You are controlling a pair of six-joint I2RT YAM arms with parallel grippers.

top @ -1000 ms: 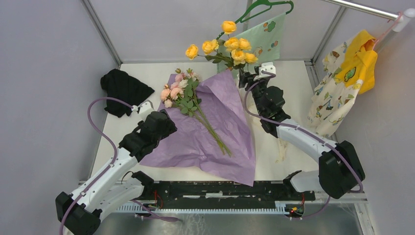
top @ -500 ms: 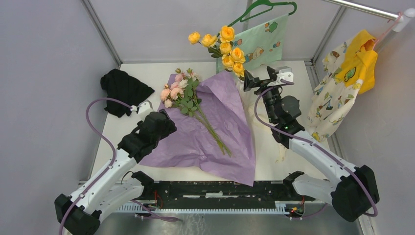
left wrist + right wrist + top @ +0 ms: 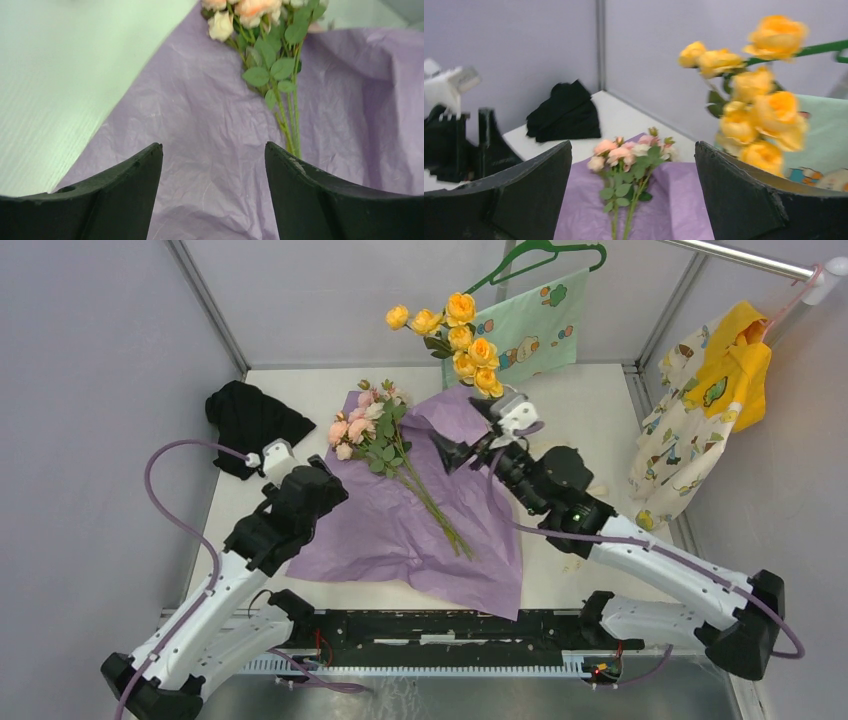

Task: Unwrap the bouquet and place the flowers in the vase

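Observation:
The purple wrapping paper (image 3: 420,515) lies spread flat on the table. Pink and cream flowers (image 3: 372,432) lie on it, stems pointing toward the near edge. A bunch of yellow roses (image 3: 460,335) stands upright at the back. The vase under them is hidden behind a fold of paper and my right gripper (image 3: 465,432). That gripper hangs open and empty over the paper's far right part, facing the pink flowers (image 3: 629,152). My left gripper (image 3: 213,145) is open and empty well above the paper's left part (image 3: 210,125), with the flower stems (image 3: 289,125) just ahead to the right.
A black cloth (image 3: 255,420) lies at the back left. A green printed garment on a hanger (image 3: 530,325) hangs behind the yellow roses. Patterned and yellow clothes (image 3: 705,400) hang at the right wall. The black base rail (image 3: 450,625) runs along the near edge.
My right gripper opened, let go of the yellow roses and swung left and nearer, over the paper. The yellow roses stay upright. My left arm shifted slightly left.

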